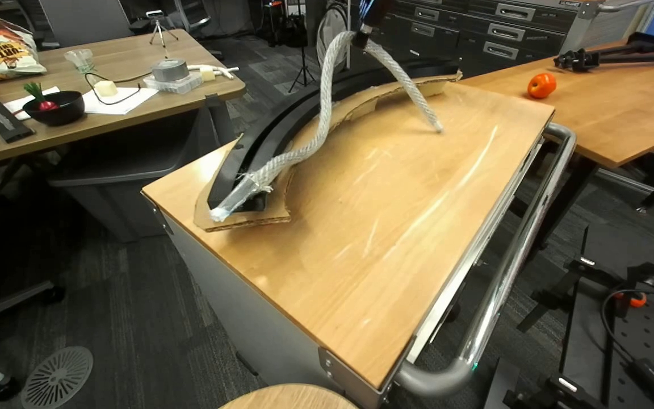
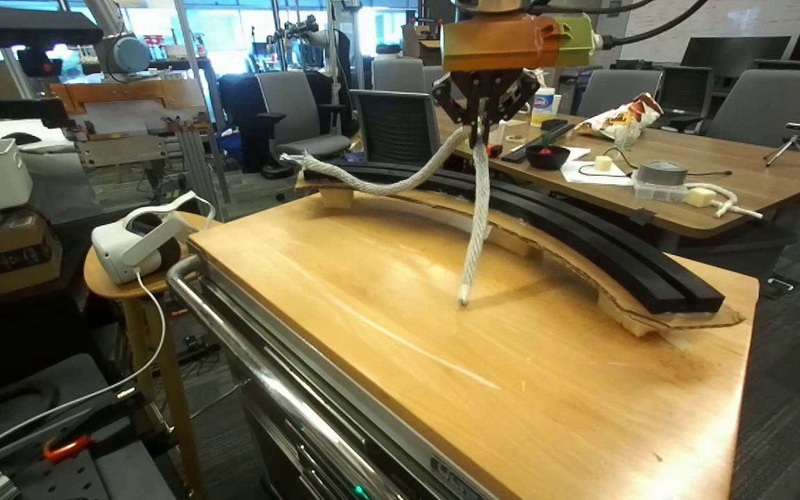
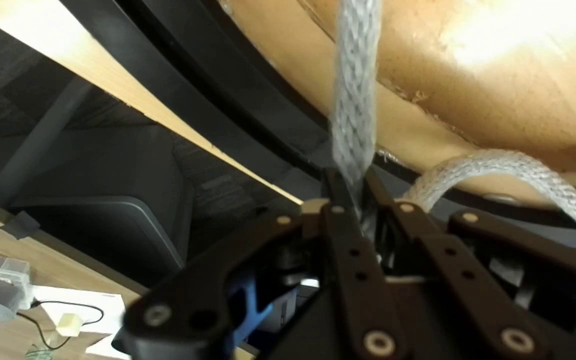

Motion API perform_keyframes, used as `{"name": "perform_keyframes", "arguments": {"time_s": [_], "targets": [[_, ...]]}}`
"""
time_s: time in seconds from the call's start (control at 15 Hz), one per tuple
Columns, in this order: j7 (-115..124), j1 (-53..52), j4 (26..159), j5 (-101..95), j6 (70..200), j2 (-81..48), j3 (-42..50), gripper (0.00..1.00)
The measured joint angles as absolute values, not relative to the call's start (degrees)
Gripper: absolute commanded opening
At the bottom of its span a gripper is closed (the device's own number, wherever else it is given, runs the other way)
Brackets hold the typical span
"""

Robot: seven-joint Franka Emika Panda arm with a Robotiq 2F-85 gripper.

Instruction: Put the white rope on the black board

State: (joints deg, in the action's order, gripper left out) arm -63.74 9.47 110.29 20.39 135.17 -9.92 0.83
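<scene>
In an exterior view, a white VR headset (image 2: 117,253) stands left of the black board (image 2: 532,201), well apart from it. The white rope (image 2: 480,201) has its frayed end lying over the board's left end; from there it curves up to the gripper (image 2: 478,139), which is above the middle part of the board with its jaws narrow and clamped on the rope. The rest of the rope hangs in front of the board, and its tip touches the wooden tabletop (image 2: 400,292). Behind the board are a black bowl (image 2: 546,160), a grey tape roll (image 2: 662,173) and a tripod (image 2: 794,141).
</scene>
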Motion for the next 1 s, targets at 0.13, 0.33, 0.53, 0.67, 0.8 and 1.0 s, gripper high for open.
{"name": "perform_keyframes", "arguments": {"time_s": [0.13,0.33,0.53,0.67,0.8,1.0], "targets": [[-63.9,9.8,108.9,22.5,133.9,-10.0,0.9,0.03],[-63.8,10.0,107.3,25.4,133.2,-10.3,0.9,0.03],[-63.6,10.0,106.2,28.2,132.8,-11.0,0.9,0.03],[-63.3,10.0,105.6,29.6,132.5,-11.6,0.9,0.03],[-63.0,10.0,105.0,31.1,131.7,-12.1,0.9,0.03],[-62.5,10.0,104.2,32.1,131.1,-12.4,0.9,0.03]]}}
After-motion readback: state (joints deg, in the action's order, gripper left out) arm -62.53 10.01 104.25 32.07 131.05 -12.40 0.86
